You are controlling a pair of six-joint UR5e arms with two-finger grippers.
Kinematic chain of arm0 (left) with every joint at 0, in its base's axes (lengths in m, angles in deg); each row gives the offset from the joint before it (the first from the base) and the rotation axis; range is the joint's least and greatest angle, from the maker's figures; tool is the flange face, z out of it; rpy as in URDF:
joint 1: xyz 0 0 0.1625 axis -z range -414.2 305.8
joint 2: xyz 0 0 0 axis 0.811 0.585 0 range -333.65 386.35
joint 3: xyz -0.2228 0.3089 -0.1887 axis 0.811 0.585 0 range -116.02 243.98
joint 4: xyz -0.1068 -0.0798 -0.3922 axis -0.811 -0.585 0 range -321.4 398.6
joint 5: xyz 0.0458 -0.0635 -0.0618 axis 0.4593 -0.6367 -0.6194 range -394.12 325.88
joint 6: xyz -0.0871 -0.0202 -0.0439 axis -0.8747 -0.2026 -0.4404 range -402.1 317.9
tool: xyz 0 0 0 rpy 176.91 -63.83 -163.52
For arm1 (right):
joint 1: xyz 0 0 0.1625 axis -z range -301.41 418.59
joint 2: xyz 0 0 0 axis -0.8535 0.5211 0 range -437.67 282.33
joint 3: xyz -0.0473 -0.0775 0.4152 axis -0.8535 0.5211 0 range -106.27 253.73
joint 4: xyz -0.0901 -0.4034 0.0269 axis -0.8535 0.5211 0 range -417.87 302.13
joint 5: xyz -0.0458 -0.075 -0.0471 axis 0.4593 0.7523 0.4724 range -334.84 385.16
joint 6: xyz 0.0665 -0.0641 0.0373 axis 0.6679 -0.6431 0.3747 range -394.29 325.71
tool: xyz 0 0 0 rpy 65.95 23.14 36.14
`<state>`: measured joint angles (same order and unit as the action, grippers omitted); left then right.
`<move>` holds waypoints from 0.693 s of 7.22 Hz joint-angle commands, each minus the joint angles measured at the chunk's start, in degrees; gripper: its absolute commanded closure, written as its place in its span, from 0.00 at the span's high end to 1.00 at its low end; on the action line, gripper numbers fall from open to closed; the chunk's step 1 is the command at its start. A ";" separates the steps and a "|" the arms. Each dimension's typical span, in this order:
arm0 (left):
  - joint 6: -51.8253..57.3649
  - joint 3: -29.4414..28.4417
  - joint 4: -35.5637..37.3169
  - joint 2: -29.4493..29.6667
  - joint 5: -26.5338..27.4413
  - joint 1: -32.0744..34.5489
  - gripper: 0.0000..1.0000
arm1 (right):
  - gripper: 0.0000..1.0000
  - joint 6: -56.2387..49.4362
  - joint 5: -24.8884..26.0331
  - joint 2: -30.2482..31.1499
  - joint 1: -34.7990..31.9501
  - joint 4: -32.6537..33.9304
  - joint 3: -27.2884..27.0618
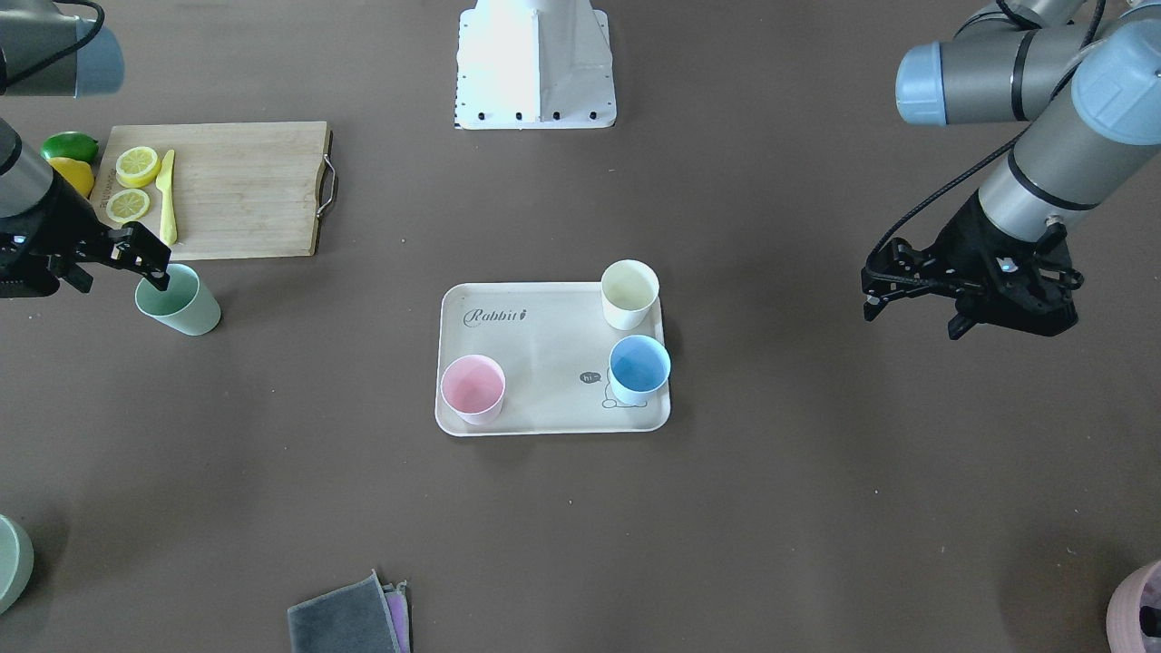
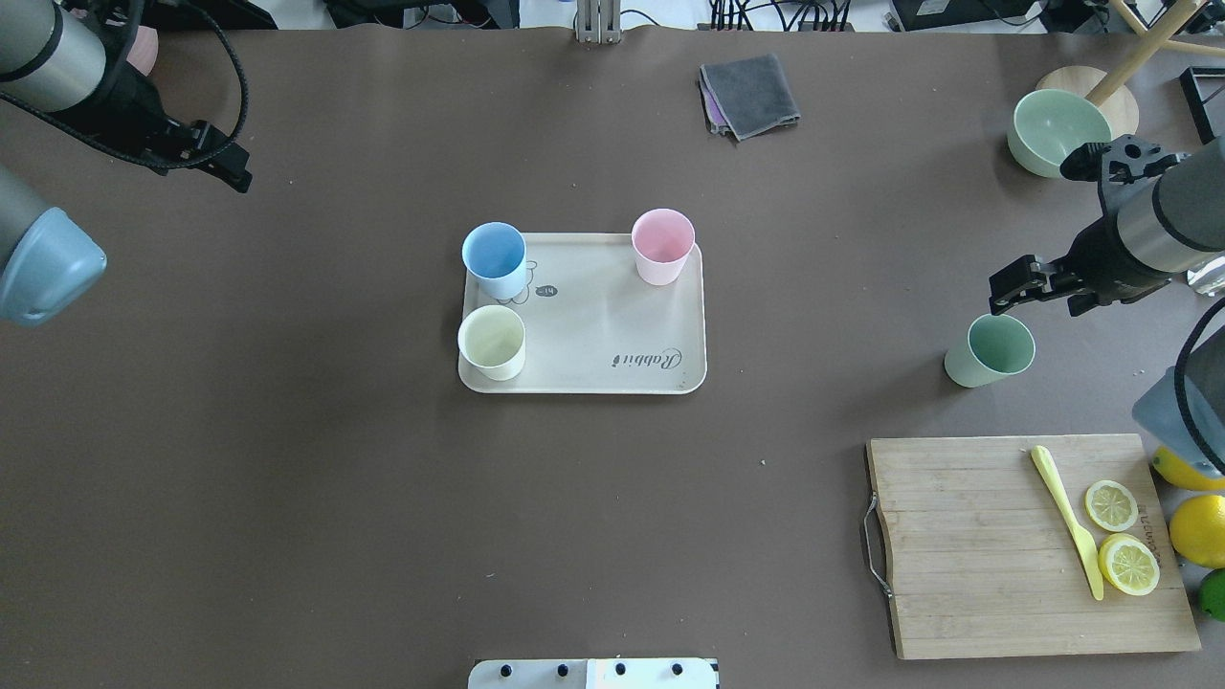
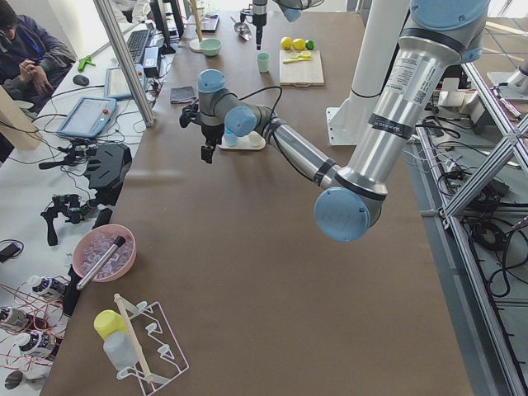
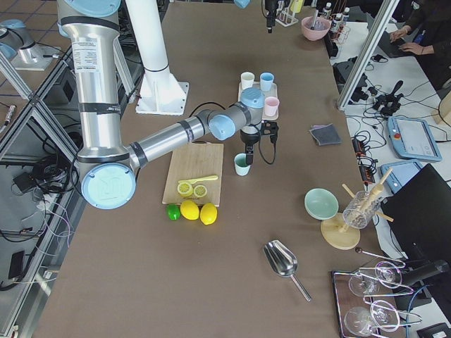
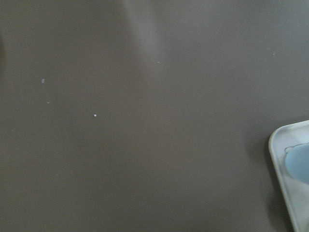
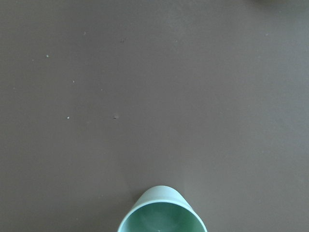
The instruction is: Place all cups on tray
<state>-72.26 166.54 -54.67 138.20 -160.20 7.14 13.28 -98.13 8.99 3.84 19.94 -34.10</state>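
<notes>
The beige tray [image 1: 544, 363] [image 2: 593, 325] lies mid-table. On it stand the cream-white cup [image 1: 629, 292] [image 2: 492, 341], the pink cup [image 1: 473, 387] [image 2: 662, 244] and the blue cup [image 1: 639, 367] [image 2: 494, 258]. The sage green cup [image 1: 179, 301] [image 2: 992, 350] stands upright on the bare table near the cutting board, and shows at the bottom of the right wrist view [image 6: 162, 215]. My right gripper [image 1: 141, 263] [image 2: 1038, 297] hovers open just above its rim and holds nothing. My left gripper [image 1: 912, 317] is open and empty, well off to the tray's side.
A wooden cutting board [image 1: 236, 186] [image 2: 1024, 545] with lemon slices and a yellow knife lies beside the green cup, with lemons and a lime past it. A pale green bowl [image 2: 1057, 129], a grey cloth [image 2: 751, 94] and a mauve pot [image 1: 1138, 608] sit along the far edge.
</notes>
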 commanded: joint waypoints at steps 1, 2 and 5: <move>0.81 0.26 0.10 -0.84 0.05 0.27 0.98 | 0.87 2.43 3.30 0.70 3.15 -6.09 4.02; 0.54 0.18 0.10 -0.75 0.22 0.19 0.98 | 0.84 2.43 3.41 1.41 3.33 -6.18 3.77; 0.10 0.18 0.10 -0.75 0.49 0.01 0.98 | 0.84 2.00 -0.88 1.41 0.71 -5.74 0.43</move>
<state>-72.03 166.72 -54.56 137.50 -159.81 7.19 15.62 -96.86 10.29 6.17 14.01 -32.76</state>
